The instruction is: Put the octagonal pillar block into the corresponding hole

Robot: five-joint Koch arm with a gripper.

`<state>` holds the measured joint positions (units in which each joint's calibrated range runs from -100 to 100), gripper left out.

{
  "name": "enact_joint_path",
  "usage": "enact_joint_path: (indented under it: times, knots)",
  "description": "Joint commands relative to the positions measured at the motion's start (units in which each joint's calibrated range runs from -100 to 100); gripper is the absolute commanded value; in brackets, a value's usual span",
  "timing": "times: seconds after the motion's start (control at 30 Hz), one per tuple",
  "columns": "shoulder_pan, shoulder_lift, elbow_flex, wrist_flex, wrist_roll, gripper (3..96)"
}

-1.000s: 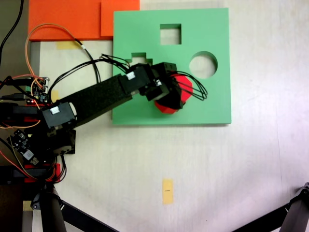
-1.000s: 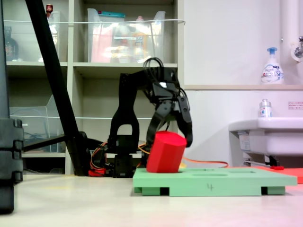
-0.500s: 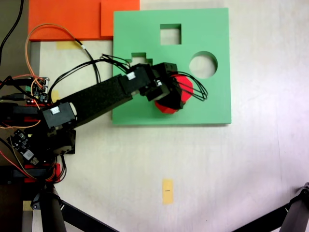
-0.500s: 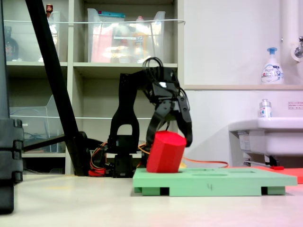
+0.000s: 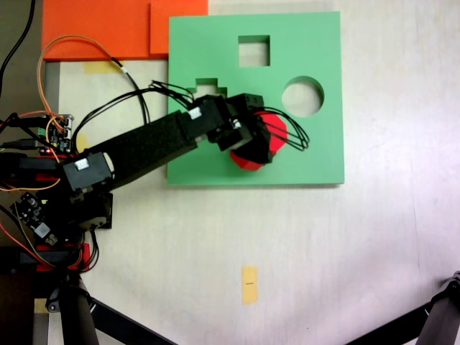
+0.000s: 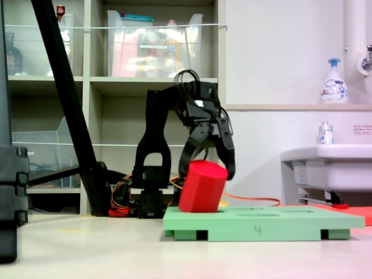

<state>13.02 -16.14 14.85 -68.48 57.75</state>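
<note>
The hand straddles the tilted octagonal pillar block, apparently pinching it; square it over the green board, then press.

Top-down: the black arm reaches from the first exterior view's left across the green foam board, with the gripper over the octagonal pillar block, which sits tilted in the board's lower middle; jaw state isn't readable from above. The block and gripper cover whatever cutout lies beneath; visible cutouts are the square, the round one and a partly hidden stepped one. Orange foam sheets lie at top left, a yellow tape strip on the tabletop below.
</note>
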Motion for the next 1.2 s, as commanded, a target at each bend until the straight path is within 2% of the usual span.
enact_joint_path:
  times: [0.03, 0.57, 1.2]
  knots:
    - [-0.54, 0.08, 2.6, -0.13, -0.44, 33.9]
    - [-1.07, -12.91, 1.51, -1.09, -1.37, 33.9]
    - [-1.47, -18.91, -9.16, 13.83, -2.69, 33.8]
